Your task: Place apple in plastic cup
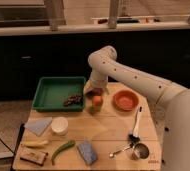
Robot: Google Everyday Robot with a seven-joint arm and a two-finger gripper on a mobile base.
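The apple (97, 100) is a small red-orange ball sitting in the mouth of the plastic cup (94, 109), a pale yellow-green tumbler on the wooden table between the green tray and the orange bowl. Only the cup's lower part shows under the apple. My gripper (95, 92) hangs from the white arm right above the apple, touching it or nearly so. Its dark tip doesn't hide the apple's top.
A green tray (50, 94) holding a dark clump (73, 100) lies to the left, an orange bowl (126, 100) to the right. Nearer the front are a white round container (59, 125), a blue sponge (87, 151), a green pepper (63, 148), a steel cup (140, 150) and a long utensil (136, 122).
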